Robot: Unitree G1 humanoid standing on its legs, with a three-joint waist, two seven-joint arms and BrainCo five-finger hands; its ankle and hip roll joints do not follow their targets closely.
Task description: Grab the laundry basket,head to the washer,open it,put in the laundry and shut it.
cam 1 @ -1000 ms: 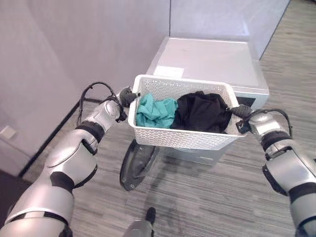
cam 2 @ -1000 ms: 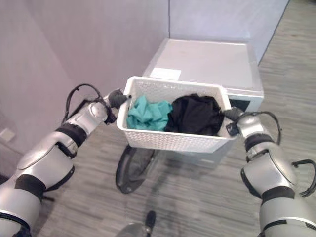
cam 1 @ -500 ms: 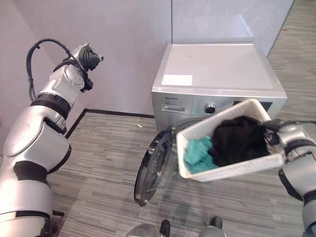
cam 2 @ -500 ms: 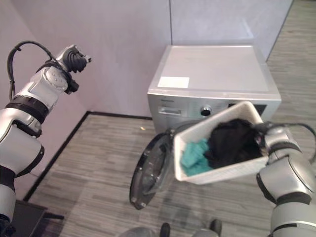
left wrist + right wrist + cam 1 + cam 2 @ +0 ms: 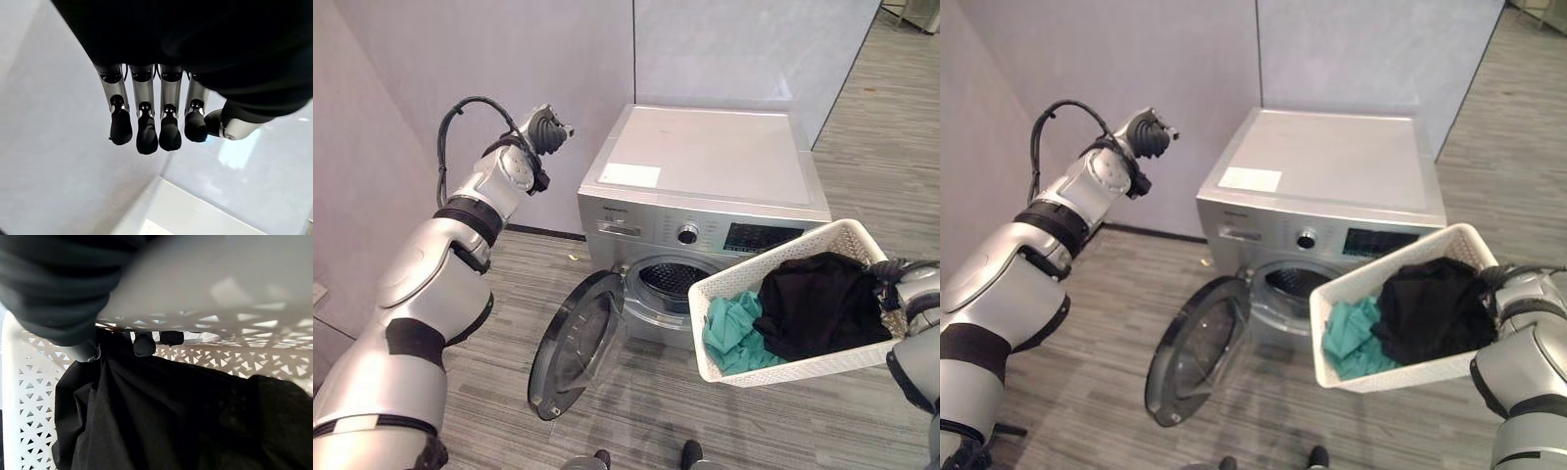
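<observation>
A white laundry basket (image 5: 803, 368) hangs tilted at the lower right, just in front of the washer (image 5: 705, 162). It holds a black garment (image 5: 822, 305) and a teal one (image 5: 732, 338). My right hand (image 5: 898, 277) grips its right rim. In the right wrist view its fingertips (image 5: 144, 343) curl over the basket's rim (image 5: 19, 396) above the black garment (image 5: 171, 416). The washer's round door (image 5: 576, 343) stands swung open to the left and shows the drum (image 5: 671, 279). My left hand (image 5: 548, 127) is raised by the wall left of the washer, its fingers (image 5: 146, 132) relaxed and holding nothing.
The silver washer stands against grey wall panels (image 5: 724, 49), with another wall (image 5: 372, 147) close on the left. The open door juts out low over the grey plank floor (image 5: 636, 411).
One second ago both hands held the basket level. The left hand has let go and risen; the basket now hangs tilted from the right hand alone. The view has shifted too.
</observation>
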